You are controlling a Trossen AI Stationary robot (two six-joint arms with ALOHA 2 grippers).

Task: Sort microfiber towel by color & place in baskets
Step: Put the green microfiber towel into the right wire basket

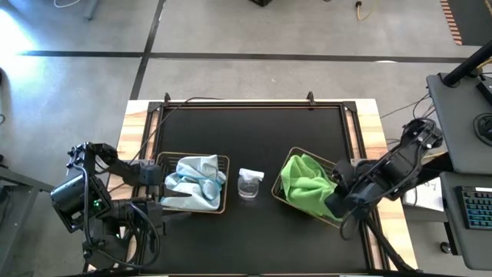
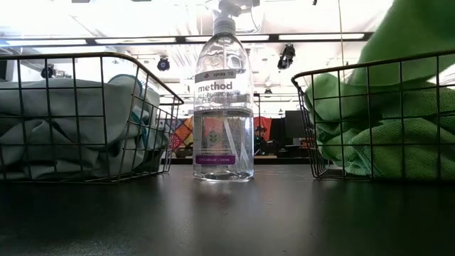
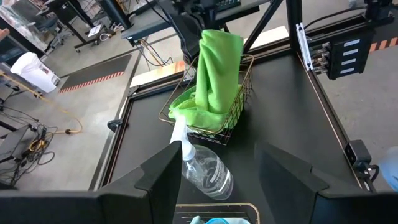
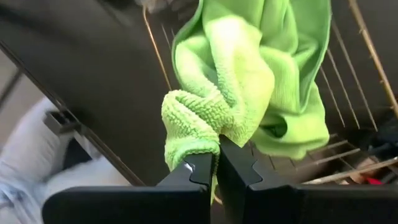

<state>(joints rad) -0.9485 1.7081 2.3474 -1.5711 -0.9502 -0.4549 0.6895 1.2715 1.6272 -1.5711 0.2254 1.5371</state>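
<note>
Two bronze wire baskets stand on the black table. The left basket holds pale blue towels, which also show in the low view. The right basket holds lime green towels. My right gripper is over the right basket's right end, shut on a green towel that rises above the rim. My left gripper is open and touches nothing; it sits at the left basket's left end, pointing toward the right basket. My right gripper pinches a thin bit of the green towel between its two fingers. It comes from the table's right side. The towel's upper part is lifted above the basket, and its lower end lies on the green towels inside.
A clear spray bottle stands upright between the two baskets. The far half of the black table is bare, with wooden strips along both sides.
</note>
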